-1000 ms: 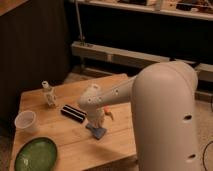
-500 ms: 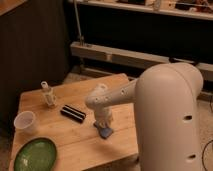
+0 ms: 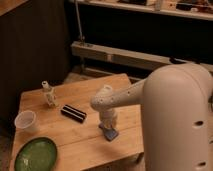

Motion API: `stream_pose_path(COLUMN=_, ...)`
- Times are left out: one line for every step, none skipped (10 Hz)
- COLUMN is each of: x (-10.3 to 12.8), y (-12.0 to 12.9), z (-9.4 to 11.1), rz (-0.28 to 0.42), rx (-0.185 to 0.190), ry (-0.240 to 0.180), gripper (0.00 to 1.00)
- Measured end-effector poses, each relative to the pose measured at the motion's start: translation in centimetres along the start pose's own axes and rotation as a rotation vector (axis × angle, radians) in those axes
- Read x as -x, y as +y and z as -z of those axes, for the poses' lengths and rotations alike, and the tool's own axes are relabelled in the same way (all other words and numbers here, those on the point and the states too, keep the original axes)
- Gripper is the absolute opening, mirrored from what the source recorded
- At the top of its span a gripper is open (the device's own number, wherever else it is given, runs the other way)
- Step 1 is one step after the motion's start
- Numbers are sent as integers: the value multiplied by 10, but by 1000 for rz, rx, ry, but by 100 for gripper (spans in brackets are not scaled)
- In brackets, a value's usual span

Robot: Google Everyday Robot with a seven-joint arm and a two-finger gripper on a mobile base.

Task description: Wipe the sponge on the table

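At the lower left of the frame a round green plate (image 3: 35, 154) lies flat on the table (image 3: 85, 92). Just above it stands a pale translucent cup (image 3: 26, 121); what it holds cannot be made out. Farther up, near the table's back left edge, a small white bottle (image 3: 48, 94) stands upright. Right of it a black bar (image 3: 73, 113) lies on the planks.

At centre the gripper (image 3: 108, 128) points straight down onto the sponge (image 3: 112, 135), which lies flat on the table near its front edge; whether the gripper is clamped on the blue pad cannot be told. The white arm (image 3: 175, 120) fills the right side.

The light wooden top stands before a dark wall, with a metal rail (image 3: 125, 56) running behind.
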Motion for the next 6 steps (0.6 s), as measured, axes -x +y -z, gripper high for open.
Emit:
stream_pose_path(x=-14, y=-19, z=0, rz=-30, rx=2, ry=0, gripper=0)
stream_pose_path(x=-32, y=-44, z=1, rz=-69, rx=2, ry=2, gripper=0)
stream_pose_path(x=-44, y=-61, z=1, rz=-92, rx=-3, ry=10, gripper=0)
stream_pose_path(x=-56, y=-75, z=1, rz=-106, rx=-13, ry=25, gripper=0)
stream_pose_path(x=-71, y=-79, z=-3, rz=-99, rx=-22, ry=46, gripper=0)
stream_pose_path(x=-84, y=-77, z=-5, rz=-84, rx=-22, ry=57, gripper=0)
